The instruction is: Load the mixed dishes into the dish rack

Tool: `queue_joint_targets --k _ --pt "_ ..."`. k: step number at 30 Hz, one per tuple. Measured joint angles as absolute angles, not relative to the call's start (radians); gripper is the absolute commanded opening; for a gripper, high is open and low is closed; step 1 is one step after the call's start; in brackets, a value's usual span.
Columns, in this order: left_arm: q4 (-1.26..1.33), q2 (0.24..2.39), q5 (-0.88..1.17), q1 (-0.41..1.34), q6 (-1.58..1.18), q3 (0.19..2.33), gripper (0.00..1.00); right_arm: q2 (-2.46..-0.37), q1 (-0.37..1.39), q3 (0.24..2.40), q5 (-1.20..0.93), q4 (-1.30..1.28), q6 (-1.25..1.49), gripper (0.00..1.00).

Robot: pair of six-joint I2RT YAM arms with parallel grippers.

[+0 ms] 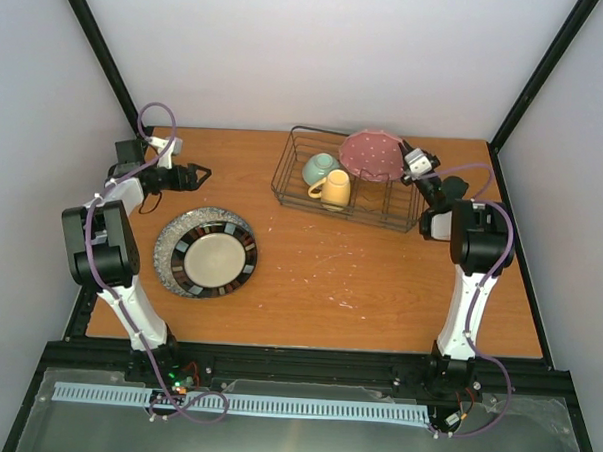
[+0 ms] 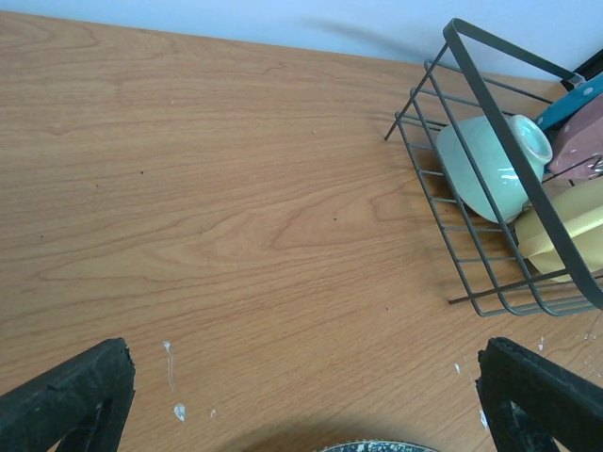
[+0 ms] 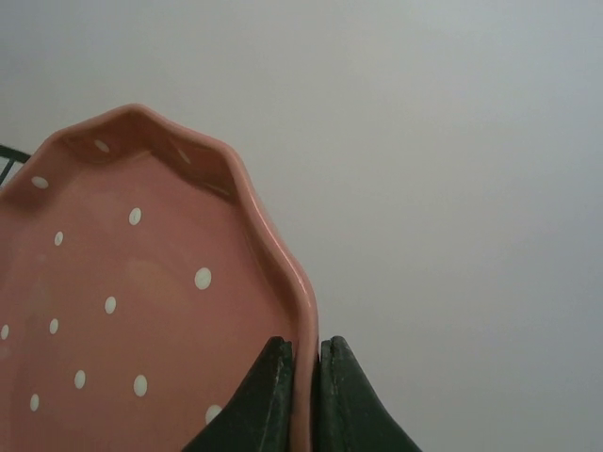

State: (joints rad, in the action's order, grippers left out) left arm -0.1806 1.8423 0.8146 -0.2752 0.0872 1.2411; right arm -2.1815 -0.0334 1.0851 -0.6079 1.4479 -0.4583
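one dish rack, bowl and mug inside; largest grey speckled plate outside it. pink white-dotted plate hangs over the rack, rim pinched in my right gripper; next, i judge, lower it between dividers. left gripper spread, empty.

Wide-open wood across the middle of the table, so a gripper sweeps through there with nothing in its way. The left side is tighter: the grey speckled plate, with the dark-rimmed cream plate stacked on it, fills the stretch by the left edge. A bare lane runs between that stack and the dish rack, and the left gripper hangs at its far end, jaws spread wide. In the rack, at the far edge, the left end is crowded, pale green bowl and yellow mug side by side. Above its right half the pink white-dotted plate, pinched at the rim by the right gripper, blocks entry from above. The right arm stands between rack and right edge.
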Motion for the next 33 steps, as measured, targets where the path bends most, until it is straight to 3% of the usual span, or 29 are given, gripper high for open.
queue_joint_targets --k 14,18,24,33 --pt "-0.181 1.852 0.816 -0.275 0.087 1.241 1.0 -2.154 -0.046 0.979 -0.658 1.437 -0.662 0.03" --pt "-0.18 1.853 0.816 -0.275 0.084 1.241 1.0 -2.143 -0.046 0.952 -0.668 1.452 -0.677 0.18" --pt "-0.18 1.853 0.816 -0.275 0.082 1.241 1.0 -2.136 -0.045 0.939 -0.698 1.45 -0.646 0.49" --pt "-0.18 1.853 0.815 -0.275 0.08 1.241 1.0 -2.136 -0.045 0.939 -0.692 1.456 -0.605 0.61"
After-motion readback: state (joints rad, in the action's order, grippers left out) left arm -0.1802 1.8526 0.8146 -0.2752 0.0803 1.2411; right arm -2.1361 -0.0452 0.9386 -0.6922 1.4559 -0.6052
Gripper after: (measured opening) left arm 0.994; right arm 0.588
